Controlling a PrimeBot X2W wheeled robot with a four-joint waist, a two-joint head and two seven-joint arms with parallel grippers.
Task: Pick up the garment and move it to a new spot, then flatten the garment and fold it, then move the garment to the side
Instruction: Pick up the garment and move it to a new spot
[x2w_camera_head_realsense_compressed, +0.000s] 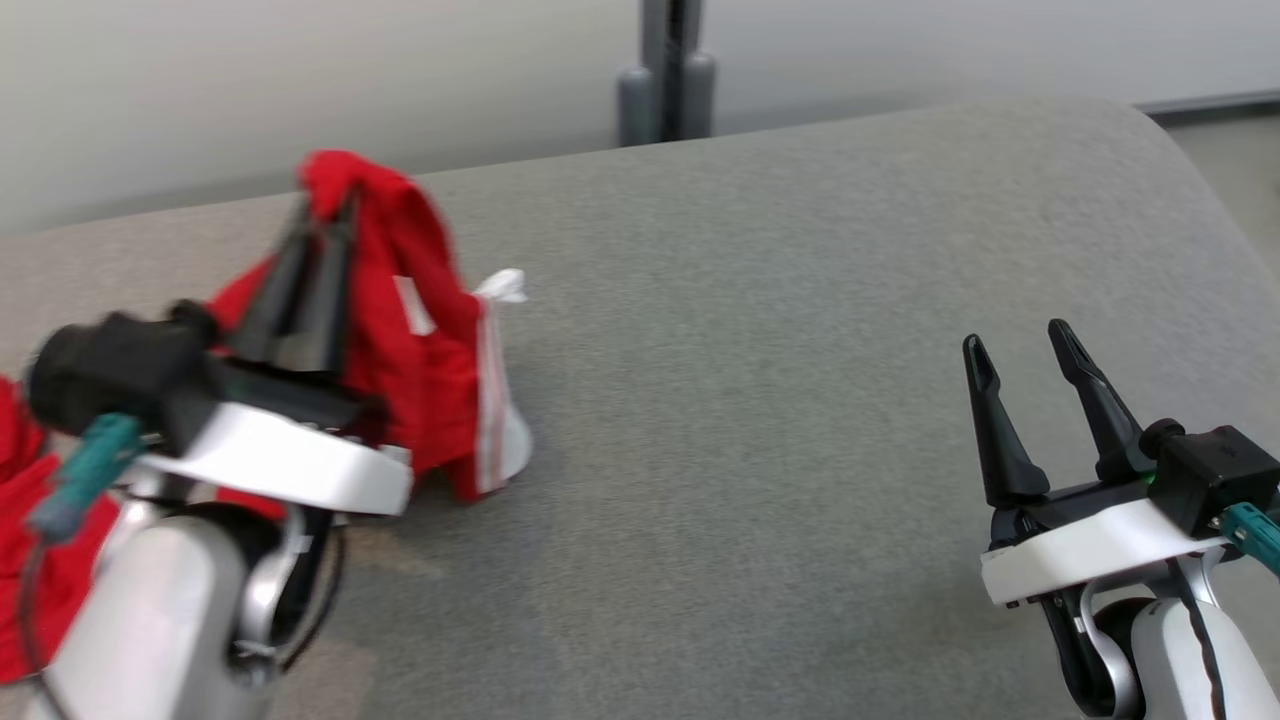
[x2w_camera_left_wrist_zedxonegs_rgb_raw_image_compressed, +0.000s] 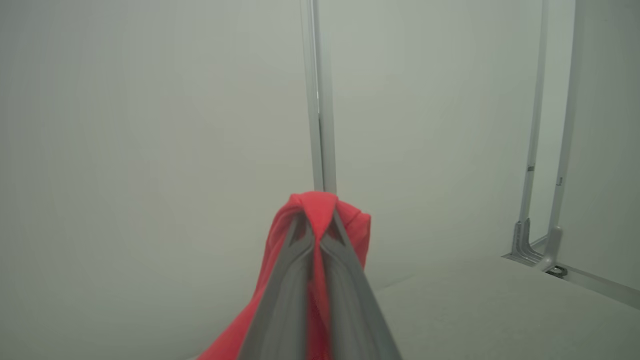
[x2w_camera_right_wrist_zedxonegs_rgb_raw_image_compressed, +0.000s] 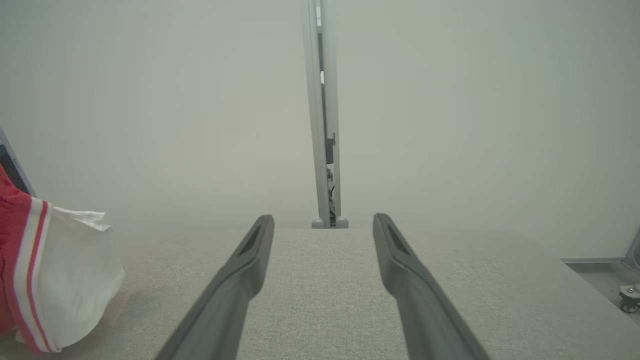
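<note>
The garment (x2w_camera_head_realsense_compressed: 430, 350) is red with white panels and red-and-white stripes. My left gripper (x2w_camera_head_realsense_compressed: 325, 205) is shut on a fold of it and holds that fold up above the grey padded surface (x2w_camera_head_realsense_compressed: 780, 420), at the left of the head view. The rest of the cloth hangs down to the surface and trails off past the left edge. In the left wrist view the red garment (x2w_camera_left_wrist_zedxonegs_rgb_raw_image_compressed: 320, 210) drapes over the closed fingertips. My right gripper (x2w_camera_head_realsense_compressed: 1020, 345) stands open at the lower right, nothing between its fingers. The garment's white striped end (x2w_camera_right_wrist_zedxonegs_rgb_raw_image_compressed: 65, 280) shows at the left of the right wrist view.
A pale wall runs behind the surface, with a grey metal post (x2w_camera_head_realsense_compressed: 668, 70) standing at the far edge. The surface's rounded right corner (x2w_camera_head_realsense_compressed: 1180, 160) drops to the floor. Metal frame legs (x2w_camera_left_wrist_zedxonegs_rgb_raw_image_compressed: 540, 240) stand at the right in the left wrist view.
</note>
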